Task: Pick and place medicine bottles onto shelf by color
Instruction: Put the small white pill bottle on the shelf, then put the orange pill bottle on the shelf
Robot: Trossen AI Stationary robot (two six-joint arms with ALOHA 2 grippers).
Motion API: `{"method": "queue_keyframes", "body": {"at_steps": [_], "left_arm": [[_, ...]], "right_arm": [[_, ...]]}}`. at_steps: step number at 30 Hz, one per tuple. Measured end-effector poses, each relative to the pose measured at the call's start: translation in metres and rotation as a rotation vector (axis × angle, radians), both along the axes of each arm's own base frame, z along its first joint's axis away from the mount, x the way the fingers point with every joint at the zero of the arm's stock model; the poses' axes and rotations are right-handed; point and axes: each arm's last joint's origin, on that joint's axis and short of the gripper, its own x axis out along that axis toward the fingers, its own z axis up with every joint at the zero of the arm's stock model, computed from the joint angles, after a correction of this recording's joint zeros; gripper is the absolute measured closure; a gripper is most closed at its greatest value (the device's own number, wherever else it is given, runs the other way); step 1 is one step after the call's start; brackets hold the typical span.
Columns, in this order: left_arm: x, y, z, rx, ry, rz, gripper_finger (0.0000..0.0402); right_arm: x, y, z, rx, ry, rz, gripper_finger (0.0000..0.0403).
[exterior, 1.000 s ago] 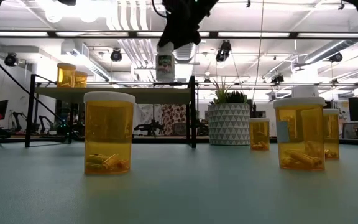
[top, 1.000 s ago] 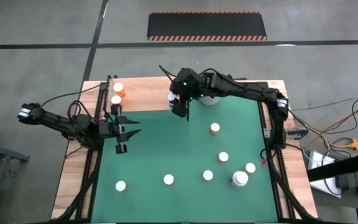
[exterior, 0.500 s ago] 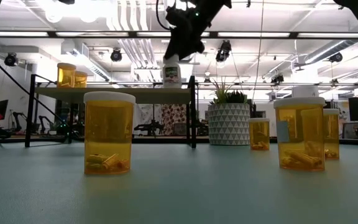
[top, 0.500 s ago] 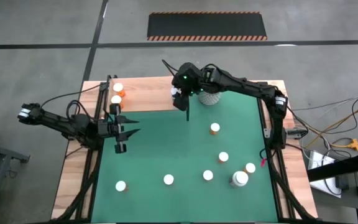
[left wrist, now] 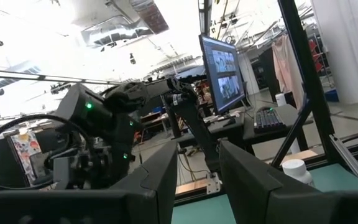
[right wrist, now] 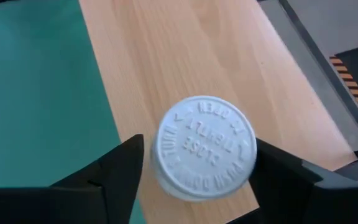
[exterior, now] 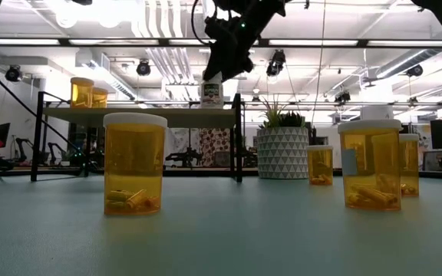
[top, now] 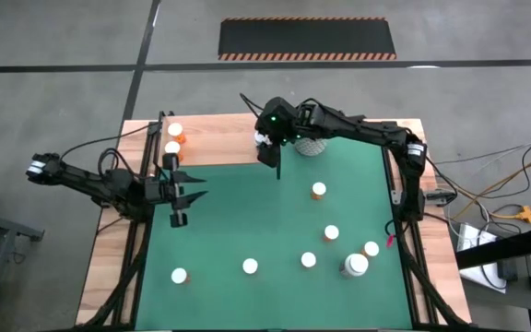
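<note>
A white medicine bottle (exterior: 212, 93) stands upright on the right end of the wooden shelf (top: 215, 138). Its white cap (right wrist: 204, 148) lies between the fingers of my right gripper (right wrist: 197, 171), which comes down at it on a slant and is open. A gap shows between one finger (right wrist: 124, 169) and the cap. Two orange bottles (top: 174, 138) stand at the shelf's left end. My left gripper (top: 187, 189) hovers open over the mat's left part, holding nothing. My right gripper: one finger stands clear of the white bottle's cap. The other finger (right wrist: 278, 171) lies right at the cap's rim, and I cannot tell whether it touches. The bottle stands upright on the shelf.
A white-potted plant (top: 310, 145) stands just right of the shelf. Several orange bottles (top: 318, 191) (top: 250, 266) (top: 180, 275) are scattered over the green mat, with a larger white one (top: 355, 266) near the right front. The mat's middle is bare.
My right gripper has carried the white bottle toward the table's far edge and down. The bottle, which hung above the shelf's right end, now stands on the board.
</note>
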Motion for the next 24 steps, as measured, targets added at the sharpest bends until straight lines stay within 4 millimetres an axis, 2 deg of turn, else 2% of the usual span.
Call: {"method": "queue_keyframes", "body": {"at_steps": [7, 13, 18, 24], "left_arm": [[0.000, 0.000, 0.000, -0.001, -0.002, 0.000, 0.0298], [0.000, 0.000, 0.000, -0.005, 0.000, -0.002, 0.0298], [0.002, 0.000, -0.001, -0.004, 0.009, -0.003, 0.0298], [0.004, -0.001, -0.003, 0.000, 0.022, -0.003, 0.0298]], "right_arm": [[-0.006, 0.002, 0.019, 0.005, -0.025, -0.014, 0.0107], [-0.013, 0.012, 0.042, 0.023, -0.037, -0.017, 0.0111], [-0.023, 0.031, 0.055, 0.043, -0.021, 0.004, 0.0130], [-0.033, 0.063, 0.065, 0.070, 0.006, 0.055, 0.0149]]}}
